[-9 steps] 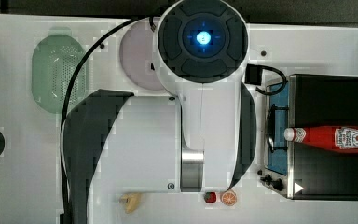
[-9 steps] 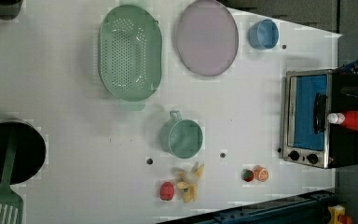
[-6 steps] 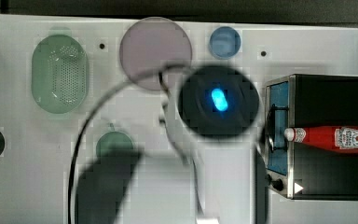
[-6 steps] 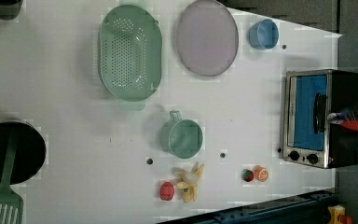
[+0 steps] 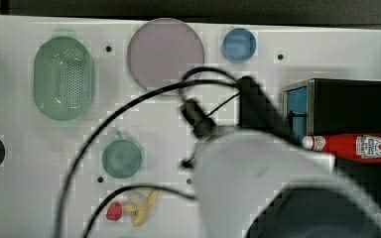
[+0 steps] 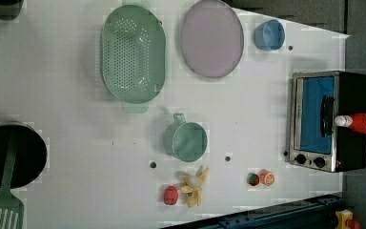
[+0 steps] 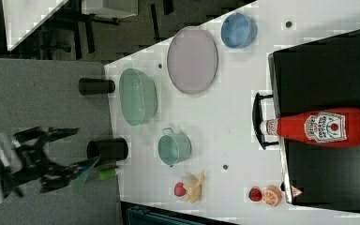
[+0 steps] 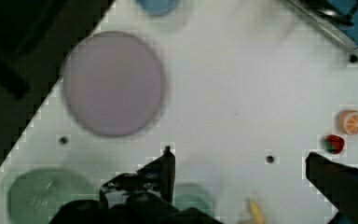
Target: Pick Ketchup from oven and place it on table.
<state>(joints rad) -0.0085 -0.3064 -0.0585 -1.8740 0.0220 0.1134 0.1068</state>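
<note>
End effector (image 8: 240,163) wide open, holding nothing, high over the desk (image 5: 258,74). Ketchup (image 5: 349,147) lies on its side across the oven (image 5: 347,101) roof, cap overhanging the door side; a top-down pinch looks easiest.

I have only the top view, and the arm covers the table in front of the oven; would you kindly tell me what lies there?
Observer: In the left view, an orange slice toy and a small red toy lie on the table near the oven's knobs.
Operator: Thank you. Is the gripper holding anything?
Observer: No. The wrist view shows the gripper open, with nothing between its fingers.
Operator: And the oven door?
Observer: It looks shut in the left view. The Ketchup lies on top of the oven.
</note>
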